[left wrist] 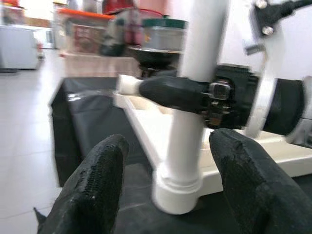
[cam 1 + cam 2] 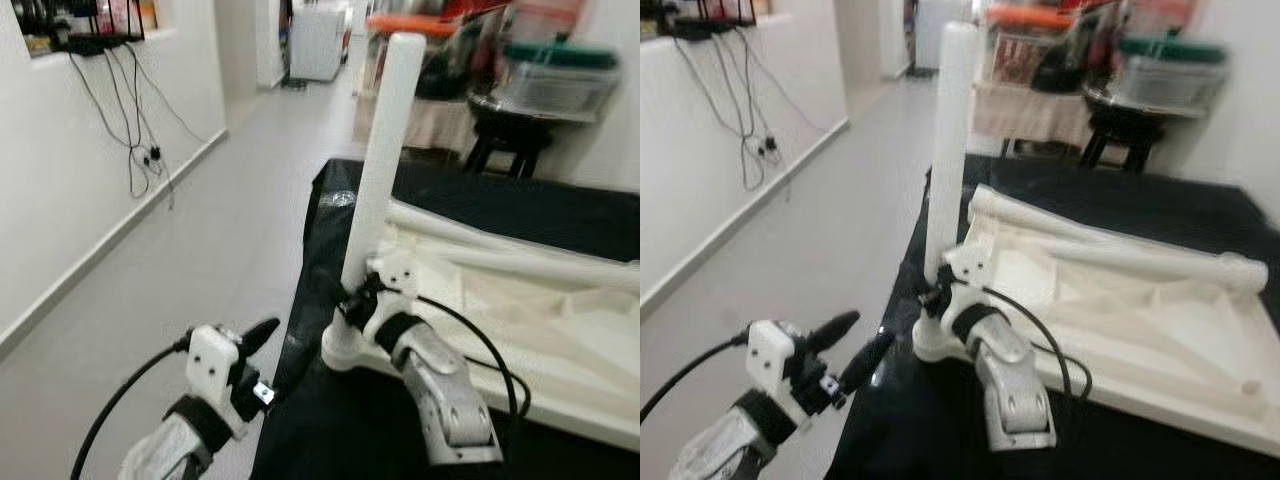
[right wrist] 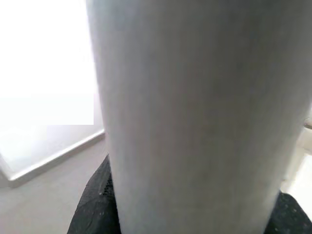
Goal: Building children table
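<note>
Table leg (image 2: 383,160): white tube, upright at corner of upturned white tabletop (image 2: 1160,330) on black-covered desk (image 2: 1120,205).
Handling: probably light, rigid, smooth; hold low, near socket.
Right gripper (image 2: 352,297): jaws clasp leg.
Left gripper (image 2: 855,350): jaws parted, empty, nearby.

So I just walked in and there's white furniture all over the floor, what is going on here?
The robot is putting together a small white table. The tabletop lies upside down on a black sheet. The right gripper is closed around an upright white leg standing at the tabletop's near corner. The left gripper hovers beside that corner, jaws open, holding nothing. Another leg lies across the tabletop.
</note>
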Robot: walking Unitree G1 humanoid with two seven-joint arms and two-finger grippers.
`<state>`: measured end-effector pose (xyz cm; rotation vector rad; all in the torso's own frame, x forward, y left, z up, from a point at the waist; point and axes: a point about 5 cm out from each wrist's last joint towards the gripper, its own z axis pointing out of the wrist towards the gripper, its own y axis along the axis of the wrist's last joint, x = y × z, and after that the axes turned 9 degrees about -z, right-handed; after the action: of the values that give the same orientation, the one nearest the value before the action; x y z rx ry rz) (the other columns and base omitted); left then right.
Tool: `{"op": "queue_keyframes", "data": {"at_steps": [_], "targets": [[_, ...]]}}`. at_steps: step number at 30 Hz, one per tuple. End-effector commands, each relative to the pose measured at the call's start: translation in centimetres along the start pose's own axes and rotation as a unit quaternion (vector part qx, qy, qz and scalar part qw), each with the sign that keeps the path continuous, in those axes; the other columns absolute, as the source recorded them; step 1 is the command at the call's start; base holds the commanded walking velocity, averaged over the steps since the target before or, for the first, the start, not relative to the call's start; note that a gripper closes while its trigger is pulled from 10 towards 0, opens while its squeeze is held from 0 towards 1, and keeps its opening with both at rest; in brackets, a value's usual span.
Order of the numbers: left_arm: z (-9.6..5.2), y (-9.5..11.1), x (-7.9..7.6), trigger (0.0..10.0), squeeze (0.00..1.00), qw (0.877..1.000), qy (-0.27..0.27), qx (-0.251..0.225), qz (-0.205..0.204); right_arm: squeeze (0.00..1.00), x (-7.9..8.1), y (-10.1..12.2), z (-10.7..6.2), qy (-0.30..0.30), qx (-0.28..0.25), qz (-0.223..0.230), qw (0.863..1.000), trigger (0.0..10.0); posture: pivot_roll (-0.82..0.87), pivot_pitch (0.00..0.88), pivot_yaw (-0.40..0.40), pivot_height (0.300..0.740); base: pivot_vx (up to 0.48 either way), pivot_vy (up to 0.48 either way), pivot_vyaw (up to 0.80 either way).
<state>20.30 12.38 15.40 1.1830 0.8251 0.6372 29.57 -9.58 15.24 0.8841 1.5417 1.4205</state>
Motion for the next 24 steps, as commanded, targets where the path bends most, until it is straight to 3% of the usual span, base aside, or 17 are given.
{"op": "queue_keyframes", "data": {"at_steps": [1,9,10,11,15,17,18,19,20,21,23,24], "targets": [[0.1,-0.1,0.2,10.0,0.00,1.000,-0.003,0.004,-0.003,0.00,-0.2,-2.8,-0.9,-0.023,0.064,0.036,0.997,0.0,0.07,0.000,-0.073,0.740,0.000,0.000,0.00],[0.2,0.0,0.2,10.0,0.00,1.000,0.003,-0.001,0.001,0.00,0.3,-2.4,-0.4,0.004,0.070,0.014,0.997,0.3,0.07,0.000,-0.072,0.740,0.000,0.000,0.00],[0.3,0.0,0.2,10.0,0.00,1.000,0.004,-0.002,0.001,0.00,0.4,-1.9,-0.3,0.030,0.064,0.001,0.998,10.0,0.07,0.000,-0.072,0.740,0.000,0.000,0.00],[0.3,-0.1,0.2,10.0,0.00,1.000,0.003,-0.002,0.000,1.00,0.4,-1.6,0.0,0.058,0.061,-0.010,0.996,10.0,0.07,0.000,-0.073,0.740,0.000,0.000,0.00],[0.4,-0.1,0.2,10.0,0.00,1.000,0.002,-0.002,0.000,1.00,0.4,-1.1,0.3,0.067,0.053,-0.013,0.996,10.0,0.08,0.000,-0.073,0.740,0.000,0.000,0.00],[0.4,-0.1,0.3,10.0,0.00,1.000,0.001,-0.002,-0.001,1.00,0.1,0.2,1.4,0.142,0.017,-0.011,0.990,10.0,0.09,0.000,-0.073,0.740,0.000,0.000,0.00],[0.4,-0.1,0.3,10.0,0.00,1.000,0.001,-0.002,-0.001,1.00,0.1,0.2,1.4,0.142,0.017,-0.011,0.990,10.0,0.09,0.000,-0.073,0.740,0.000,0.000,0.00],[0.5,-0.1,0.3,10.0,0.00,1.000,0.001,-0.002,-0.001,0.09,0.0,0.5,1.6,0.181,0.011,-0.019,0.983,10.0,0.09,0.000,-0.076,0.740,0.000,0.000,0.00],[0.5,-0.1,0.3,10.0,0.00,1.000,0.001,-0.002,-0.001,0.00,-0.1,0.5,1.6,0.237,0.007,-0.027,0.971,10.0,0.10,0.000,-0.081,0.740,0.000,0.000,0.00],[0.5,-0.1,0.3,10.0,0.00,1.000,0.001,-0.002,-0.001,0.00,-0.1,0.5,1.6,0.237,0.007,-0.027,0.971,10.0,0.10,0.000,-0.081,0.740,0.000,0.000,0.00],[0.4,-0.1,0.3,10.0,0.00,1.000,0.001,-0.002,-0.001,0.00,-0.3,0.4,1.4,0.303,0.002,-0.038,0.952,10.0,0.10,0.000,-0.079,0.740,0.000,0.000,0.00],[0.4,-0.1,0.3,10.0,0.00,1.000,0.001,-0.002,-0.001,0.00,-0.3,0.4,1.4,0.303,0.002,-0.038,0.952,10.0,0.10,0.000,-0.079,0.740,0.000,0.000,0.00]]}}
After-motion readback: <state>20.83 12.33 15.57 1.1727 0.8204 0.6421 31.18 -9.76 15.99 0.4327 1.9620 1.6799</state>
